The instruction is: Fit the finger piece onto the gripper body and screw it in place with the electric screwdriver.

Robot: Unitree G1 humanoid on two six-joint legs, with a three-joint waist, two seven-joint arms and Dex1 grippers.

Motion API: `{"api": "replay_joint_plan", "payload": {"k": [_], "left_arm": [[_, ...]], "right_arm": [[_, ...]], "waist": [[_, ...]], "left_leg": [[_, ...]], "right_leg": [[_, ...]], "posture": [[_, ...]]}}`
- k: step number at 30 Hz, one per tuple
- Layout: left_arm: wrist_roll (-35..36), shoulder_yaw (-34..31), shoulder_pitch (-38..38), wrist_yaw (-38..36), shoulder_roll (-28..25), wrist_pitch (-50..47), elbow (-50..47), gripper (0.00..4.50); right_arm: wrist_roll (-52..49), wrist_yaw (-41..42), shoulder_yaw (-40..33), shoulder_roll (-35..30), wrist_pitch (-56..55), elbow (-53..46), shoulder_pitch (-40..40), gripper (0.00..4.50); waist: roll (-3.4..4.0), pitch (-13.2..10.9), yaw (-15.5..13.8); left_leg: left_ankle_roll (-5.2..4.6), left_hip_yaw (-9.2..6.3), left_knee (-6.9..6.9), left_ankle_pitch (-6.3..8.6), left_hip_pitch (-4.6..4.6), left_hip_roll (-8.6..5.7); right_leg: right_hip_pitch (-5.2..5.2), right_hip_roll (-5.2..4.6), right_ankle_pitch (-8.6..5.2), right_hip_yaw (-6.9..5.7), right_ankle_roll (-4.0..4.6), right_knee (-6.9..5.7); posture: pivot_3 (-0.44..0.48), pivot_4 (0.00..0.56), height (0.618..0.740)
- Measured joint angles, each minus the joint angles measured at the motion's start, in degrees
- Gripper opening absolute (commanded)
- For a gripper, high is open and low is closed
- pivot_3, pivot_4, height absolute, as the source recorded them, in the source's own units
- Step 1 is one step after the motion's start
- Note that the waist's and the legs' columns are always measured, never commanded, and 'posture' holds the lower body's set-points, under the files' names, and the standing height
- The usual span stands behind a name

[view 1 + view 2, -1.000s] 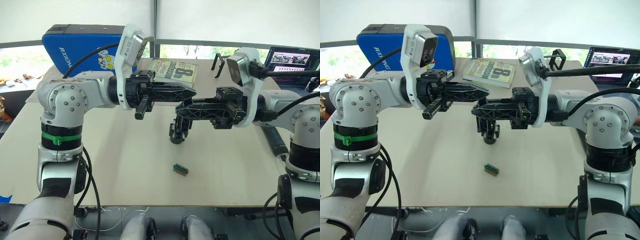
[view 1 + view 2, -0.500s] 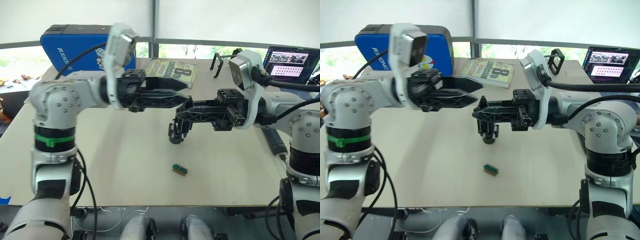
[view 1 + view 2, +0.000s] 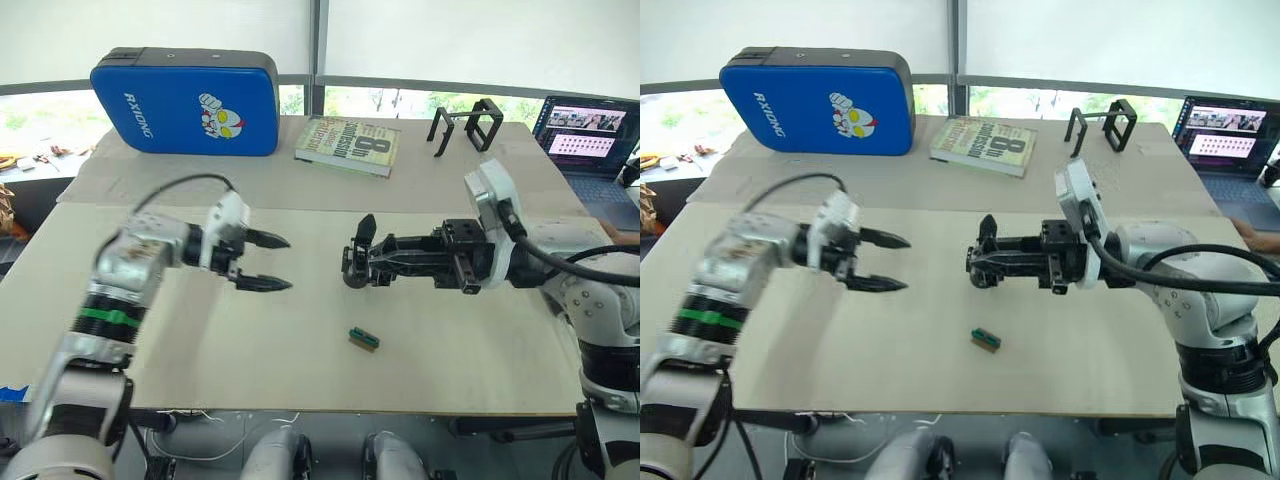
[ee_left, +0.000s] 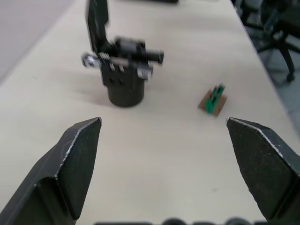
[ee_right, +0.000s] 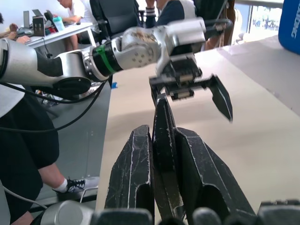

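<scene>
Gripper body [image 3: 358, 262]: we see it on the table [image 3: 300, 350] at mid-table, round base down, leaf finger upright.
Right gripper [image 3: 368, 267]: clamped on the loose finger piece.
Left gripper [image 3: 268, 262]: fingers spread wide, empty, well apart from the body.
Handling: we judge it rigid, light and top-heavy; the plastic looks slick.
Hold: we would grip the cylindrical base, not the thin finger.
Green-and-brown block [image 3: 363, 339]: lies near, toward us.
</scene>
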State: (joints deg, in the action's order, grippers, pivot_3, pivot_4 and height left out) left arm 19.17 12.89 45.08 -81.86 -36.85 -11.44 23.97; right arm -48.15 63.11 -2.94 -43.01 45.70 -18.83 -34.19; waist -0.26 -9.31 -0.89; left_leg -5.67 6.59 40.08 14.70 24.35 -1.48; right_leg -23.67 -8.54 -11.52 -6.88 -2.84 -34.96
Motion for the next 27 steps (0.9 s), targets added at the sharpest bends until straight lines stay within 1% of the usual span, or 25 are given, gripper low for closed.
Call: {"api": "replay_joint_plan", "payload": {"k": [1, 5, 9, 11, 17, 19, 27], "left_arm": [[-1.97, 0.80, 0.99, 0.38, 2.35, 3.36, 3.70, 4.50], [-7.21, 1.56, 5.52, 2.73, 9.37, 12.72, 15.97, 4.50], [-10.64, 1.40, 9.01, 5.90, 15.96, 19.15, 27.29, 4.50], [-11.79, 1.19, 10.07, 6.91, 18.16, 21.15, 31.42, 4.50], [-15.59, 0.37, 13.87, 13.08, 23.83, 25.87, 40.56, 4.50], [-16.77, 0.30, 14.44, 14.28, 24.90, 26.40, 42.33, 4.50], [-19.31, -1.23, 15.90, 16.87, 26.74, 27.86, 45.83, 4.50]], "right_arm": [[0.90, 0.44, 0.00, -0.09, -1.34, -0.06, 0.90, 0.33], [3.49, 0.97, 0.16, -0.23, -4.37, 0.14, 3.34, 0.33], [4.37, 0.84, 0.08, -0.24, -5.39, -0.10, 4.59, 0.33], [4.61, 0.57, 0.05, -0.23, -5.72, -0.44, 5.60, 0.33], [5.20, -0.89, -0.02, -0.16, -6.38, -2.01, 8.14, 0.33], [5.19, -1.46, -0.09, -0.15, -6.38, -2.34, 8.40, 0.33], [5.16, -3.30, -0.30, -0.14, -6.38, -3.58, 10.39, 0.33]], "waist": [[-0.03, -0.01, 0.01], [-0.07, -0.03, 0.16], [-0.09, -0.03, 0.15], [-0.10, -0.04, 0.16], [-0.11, -0.04, -0.10], [-0.11, -0.04, 0.00], [-0.12, -0.04, -0.19]], "left_leg": [[-0.22, 0.00, 0.03, -0.12, 0.07, 0.01], [-0.24, 0.03, 0.12, -0.13, 0.26, 0.05], [-0.33, 0.02, 0.23, -0.11, 0.40, 0.07], [-0.36, 0.02, 0.26, -0.09, 0.42, 0.07], [-0.54, -0.05, 0.55, 0.01, 0.57, 0.09], [-0.59, -0.05, 0.64, 0.05, 0.63, 0.10], [-0.63, -0.09, 0.73, 0.07, 0.71, 0.09]], "right_leg": [[-0.06, 0.00, 0.00, -0.01, 0.00, -0.01], [-0.29, 0.01, 0.01, 0.00, 0.01, -0.05], [-0.39, 0.01, 0.02, -0.02, 0.01, -0.09], [-0.40, 0.01, 0.02, -0.02, 0.01, -0.10], [-0.46, -0.08, 0.05, -0.03, -0.03, -0.16], [-0.47, -0.08, 0.07, -0.03, -0.06, -0.16], [-0.50, -0.15, 0.11, -0.06, -0.11, -0.15]], "posture": [[0.000, 0.150, 0.740], [0.000, 0.150, 0.740], [0.000, 0.150, 0.740], [0.000, 0.150, 0.740], [0.000, 0.150, 0.740], [0.000, 0.150, 0.740], [0.000, 0.150, 0.740]]}}
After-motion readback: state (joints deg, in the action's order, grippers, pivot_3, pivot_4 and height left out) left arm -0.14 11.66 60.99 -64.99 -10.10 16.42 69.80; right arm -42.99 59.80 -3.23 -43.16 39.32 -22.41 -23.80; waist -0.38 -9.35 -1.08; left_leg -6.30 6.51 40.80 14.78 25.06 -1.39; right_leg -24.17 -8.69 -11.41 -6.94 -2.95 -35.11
